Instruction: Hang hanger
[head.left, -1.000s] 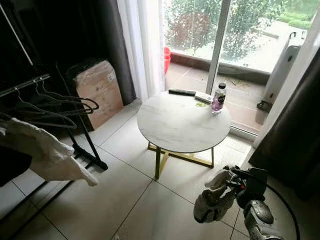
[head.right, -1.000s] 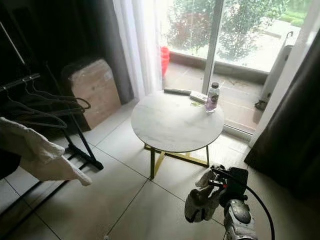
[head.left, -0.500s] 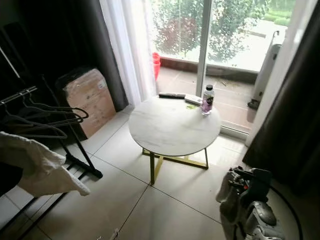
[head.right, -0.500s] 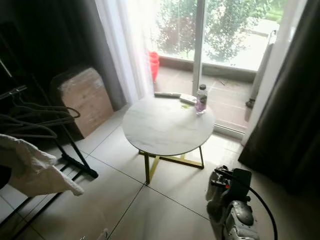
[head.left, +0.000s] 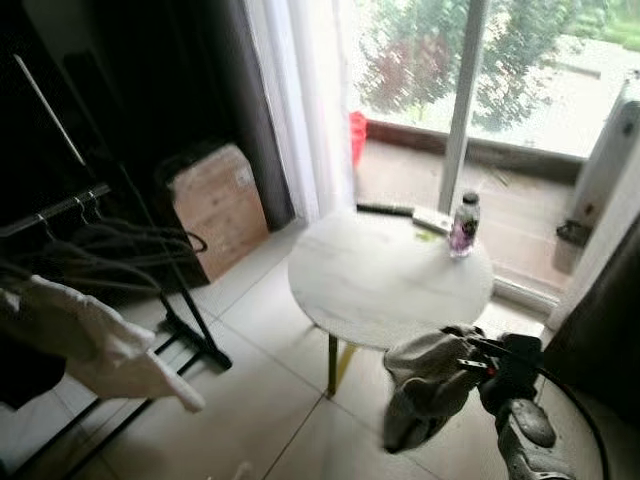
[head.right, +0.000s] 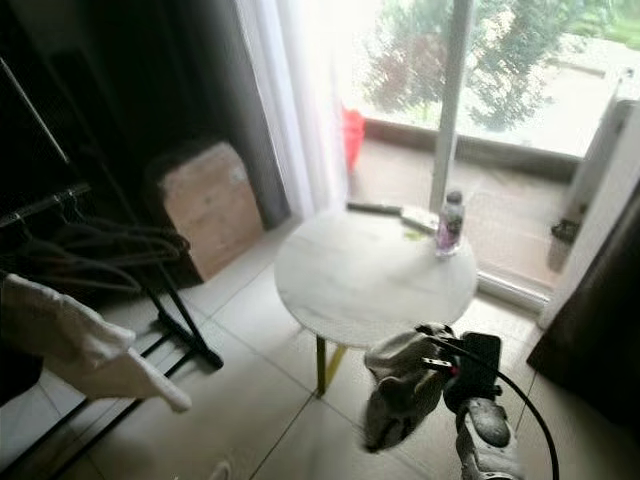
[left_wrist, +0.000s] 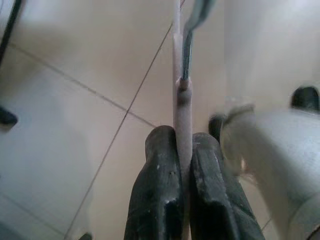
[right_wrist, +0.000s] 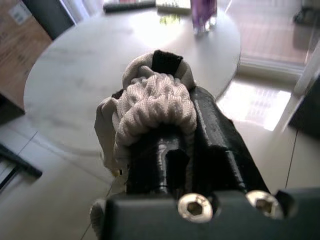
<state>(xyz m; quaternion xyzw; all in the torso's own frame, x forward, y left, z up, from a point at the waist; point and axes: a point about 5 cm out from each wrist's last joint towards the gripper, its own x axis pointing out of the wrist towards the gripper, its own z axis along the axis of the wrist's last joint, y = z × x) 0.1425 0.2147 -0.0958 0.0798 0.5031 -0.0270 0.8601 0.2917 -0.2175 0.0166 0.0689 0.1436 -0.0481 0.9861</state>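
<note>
Closest in, the right gripper (right_wrist: 167, 75) has its jaws clamped on a cream knitted cloth (head.left: 425, 385) that dangles low over the pale tiled floor (head.left: 270, 410), while the left gripper (left_wrist: 182, 145) has its jaws pinched narrow on a thin grey hanger rod (left_wrist: 183, 107). Beyond stands a round pale marble table with gold legs (head.left: 390, 285) carrying a clear plastic bottle with a purple label (head.left: 463, 223), its writing too blurred to read, and a black remote control (head.left: 385, 209). Further left, thin wire hangers (head.left: 120, 245) hang on a black clothes rack (head.left: 190, 320) with a white garment (head.left: 95, 345), beside a brown cardboard box (head.left: 220, 205) bearing a small unreadable white sticker.
</note>
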